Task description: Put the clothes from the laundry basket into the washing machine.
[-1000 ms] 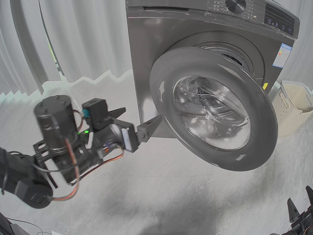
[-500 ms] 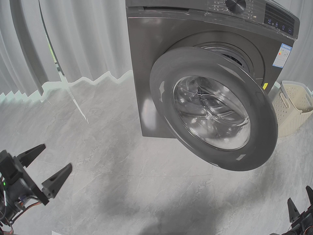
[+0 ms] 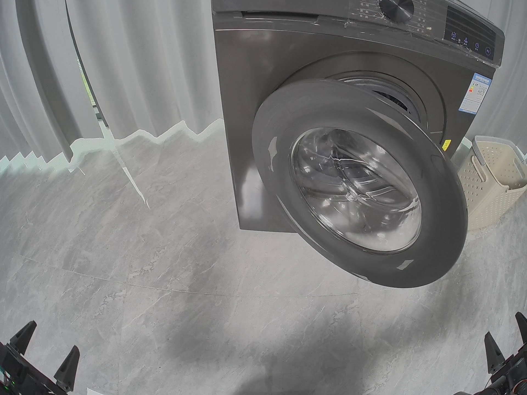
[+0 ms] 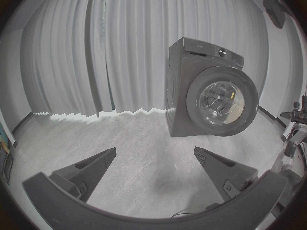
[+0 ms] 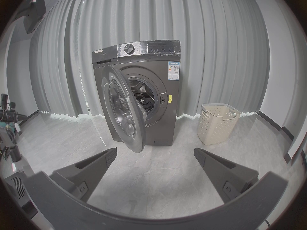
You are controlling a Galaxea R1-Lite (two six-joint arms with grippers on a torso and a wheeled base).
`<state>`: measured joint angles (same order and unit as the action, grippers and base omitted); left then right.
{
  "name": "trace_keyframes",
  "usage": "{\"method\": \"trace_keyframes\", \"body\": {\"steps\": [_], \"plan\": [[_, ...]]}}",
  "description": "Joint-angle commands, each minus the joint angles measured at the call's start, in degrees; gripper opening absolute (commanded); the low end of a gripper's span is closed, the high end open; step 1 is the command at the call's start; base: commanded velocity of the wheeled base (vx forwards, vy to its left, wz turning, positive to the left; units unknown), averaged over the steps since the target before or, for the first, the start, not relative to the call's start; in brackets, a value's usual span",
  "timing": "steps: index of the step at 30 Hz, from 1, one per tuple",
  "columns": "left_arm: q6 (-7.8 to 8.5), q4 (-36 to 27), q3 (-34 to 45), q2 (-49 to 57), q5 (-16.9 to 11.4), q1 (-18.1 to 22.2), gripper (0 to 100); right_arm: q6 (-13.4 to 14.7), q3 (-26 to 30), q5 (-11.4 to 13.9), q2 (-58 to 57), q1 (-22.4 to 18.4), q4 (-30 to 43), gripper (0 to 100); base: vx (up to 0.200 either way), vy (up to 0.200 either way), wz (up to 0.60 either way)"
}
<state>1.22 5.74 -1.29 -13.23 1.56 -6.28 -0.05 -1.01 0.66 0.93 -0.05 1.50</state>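
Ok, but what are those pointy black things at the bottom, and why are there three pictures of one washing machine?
Those pointy things are the robot's two grippers, its hands. One picture comes from a camera on its head: the left gripper peeks in at the bottom left corner, the right gripper at the bottom right. The other two come from a camera on each wrist, looking out between that gripper's two fingers. Both grippers are open and hold nothing. On the grey floor stands a washing machine with its round door swung open. A cream laundry basket stands beside it, on the robot's right. The right wrist view shows something dark inside the drum, perhaps clothes.
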Motion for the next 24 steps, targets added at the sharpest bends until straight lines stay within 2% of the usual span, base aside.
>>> {"method": "trace_keyframes", "body": {"steps": [1,2,7,9,11,12,13,14,15,19,23,24], "plan": [[-0.52,-5.74,1.29,13.23,-2.0,6.54,100,0.14,0.48,-0.04,-0.14,-0.04,-0.01,100,0.0,0.0,0.0],[-1.22,-5.83,1.29,13.23,-1.56,6.37,100,0.22,0.57,-0.22,-0.22,-0.04,-0.01,100,0.0,0.0,0.0],[-2.71,-5.83,1.29,13.23,-0.07,6.45,100,0.49,0.31,0.22,-0.22,-0.04,-2.91,100,0.0,0.0,0.0],[-2.71,-5.83,1.29,13.23,-0.15,6.37,100,0.05,-3.47,0.66,-0.93,0.05,-6.95,100,0.0,0.0,0.0],[-1.92,-5.74,1.29,13.23,-0.33,6.37,100,0.05,-6.63,1.1,-0.14,0.31,-8.09,100,0.0,0.0,0.0],[-1.31,-5.83,1.29,13.23,-1.03,6.19,100,0.05,-9.01,1.98,1.09,0.4,-7.48,100,0.0,0.0,0.0],[-1.39,-5.83,1.2,13.23,-1.38,6.19,100,0.05,-9.27,3.21,2.24,0.49,-6.68,100,0.0,0.0,0.0],[-1.39,-5.83,1.2,13.23,-1.38,6.19,100,0.05,-9.27,3.38,2.33,0.49,-6.6,100,0.0,0.0,0.0],[-1.22,-5.83,1.29,13.23,-1.21,6.19,100,-0.04,-8.92,5.58,4.79,0.66,-4.49,100,0.0,0.0,0.0],[-1.04,-5.92,1.29,13.23,-1.03,6.28,100,-0.04,-8.57,9.98,13.14,0.66,-3.17,100,0.0,0.0,0.0],[-1.48,-5.92,1.29,13.23,-0.95,6.28,100,-0.21,-9.89,11.73,20.08,0.58,-4.14,100,0.0,0.0,0.0],[-1.48,-5.83,1.2,13.23,-1.12,6.37,100,-0.39,-11.2,12.0,25.18,0.66,-6.77,100,0.0,-0.2,0.0]]}}
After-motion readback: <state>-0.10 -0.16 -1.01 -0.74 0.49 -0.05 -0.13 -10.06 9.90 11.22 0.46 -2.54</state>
